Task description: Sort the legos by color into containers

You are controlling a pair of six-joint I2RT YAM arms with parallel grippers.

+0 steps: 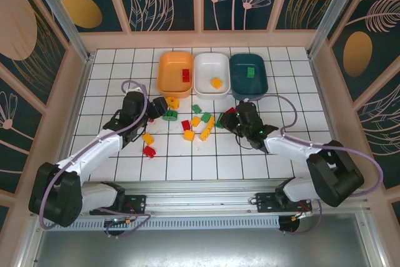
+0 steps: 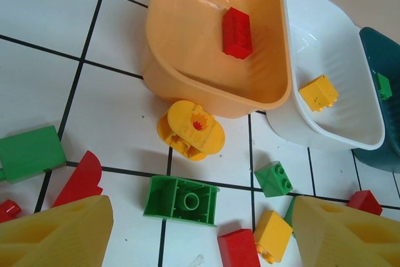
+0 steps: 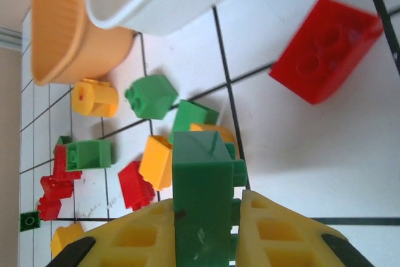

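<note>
Right gripper (image 3: 206,223) is clamping 1 green lego (image 3: 201,173) between its pads beside the pile, likely bound for the teal bin (image 1: 257,87), which is already holding 1 green piece. Left gripper (image 2: 200,236) is hovering wide open over a green brick (image 2: 181,200) near the orange bin (image 2: 187,82).

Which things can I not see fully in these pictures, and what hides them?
- Teal bin, left wrist view: cut off by the right edge.
- Green brick, right wrist view: lower end hidden between the fingers of the right gripper.
- Orange bin, right wrist view: inside hidden by its own wall.
</note>
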